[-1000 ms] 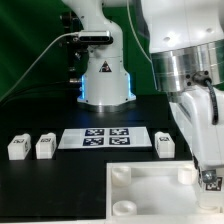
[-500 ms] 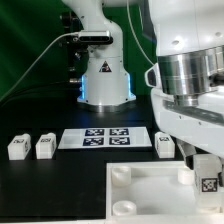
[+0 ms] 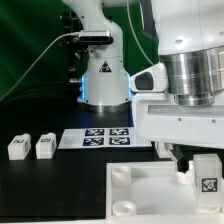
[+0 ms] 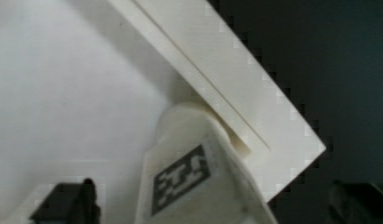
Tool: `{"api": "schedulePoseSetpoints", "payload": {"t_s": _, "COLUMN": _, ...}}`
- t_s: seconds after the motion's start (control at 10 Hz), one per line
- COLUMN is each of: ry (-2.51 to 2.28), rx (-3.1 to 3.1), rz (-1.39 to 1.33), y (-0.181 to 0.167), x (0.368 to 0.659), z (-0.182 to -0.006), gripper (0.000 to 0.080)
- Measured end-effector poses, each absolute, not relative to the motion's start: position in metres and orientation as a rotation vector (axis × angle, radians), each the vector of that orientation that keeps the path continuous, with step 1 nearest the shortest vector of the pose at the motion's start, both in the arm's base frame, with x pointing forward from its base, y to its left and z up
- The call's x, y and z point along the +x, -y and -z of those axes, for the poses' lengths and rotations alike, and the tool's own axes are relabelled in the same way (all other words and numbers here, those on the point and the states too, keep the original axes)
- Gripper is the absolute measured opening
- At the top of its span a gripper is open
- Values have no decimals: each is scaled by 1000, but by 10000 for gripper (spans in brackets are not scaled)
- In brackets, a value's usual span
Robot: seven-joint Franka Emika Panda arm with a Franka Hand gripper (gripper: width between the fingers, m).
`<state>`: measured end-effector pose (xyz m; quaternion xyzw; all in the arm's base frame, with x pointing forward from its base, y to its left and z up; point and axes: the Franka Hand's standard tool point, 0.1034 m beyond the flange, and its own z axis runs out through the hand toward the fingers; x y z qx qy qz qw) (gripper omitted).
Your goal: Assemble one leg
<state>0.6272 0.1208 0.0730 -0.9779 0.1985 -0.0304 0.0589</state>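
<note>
My gripper (image 3: 206,166) is open around a leg (image 3: 207,184), a small white post with a black-and-white tag, which stands at the near right corner of the large white panel (image 3: 150,198). In the wrist view the leg (image 4: 191,172) sits between my dark fingers (image 4: 67,202), with the panel's edge (image 4: 214,70) behind it. My gripper (image 4: 209,206) is open around it near the picture's edge. Two more legs (image 3: 17,147) (image 3: 45,146) stand on the black table at the exterior view's left.
The marker board (image 3: 95,137) lies flat behind the panel. The panel has round corner sockets (image 3: 121,174). My arm's base (image 3: 103,80) stands at the back. My wrist covers the table to the right of the marker board.
My wrist has turned and reaches further toward the exterior view's left, and now hides the leg that stood to the right of the marker board. The released leg has stayed near the panel's near right corner.
</note>
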Motion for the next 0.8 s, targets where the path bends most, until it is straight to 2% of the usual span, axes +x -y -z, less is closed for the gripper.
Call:
{"api": "schedulePoseSetpoints", "payload": {"t_s": 0.2, "ry": -162, "rx": -3048, "rz": 119, "y": -119, "x": 631, "z": -74, "gripper": 622}}
{"api": "schedulePoseSetpoints", "payload": {"t_s": 0.3, "ry": -158, "rx": -3049, "rz": 118, "y": -119, "x": 631, "z": -73, "gripper": 622}}
{"api": "schedulePoseSetpoints", "payload": {"t_s": 0.4, "ry": -251, "rx": -3039, "rz": 113, "y": -119, "x": 631, "z": -73, "gripper": 450}}
{"api": "schedulePoseSetpoints", "payload": {"t_s": 0.5, "ry": -242, "rx": -3041, "rz": 114, "y": -119, "x": 631, "z": -73, "gripper": 450}}
{"api": "schedulePoseSetpoints", "payload": {"t_s": 0.6, "ry": -286, "rx": -3035, "rz": 111, "y": -119, "x": 631, "z": -73, "gripper": 288}}
{"api": "schedulePoseSetpoints", "payload": {"t_s": 0.8, "ry": -605, "rx": -2977, "rz": 95, "y": -118, "x": 631, "z": -73, "gripper": 291}}
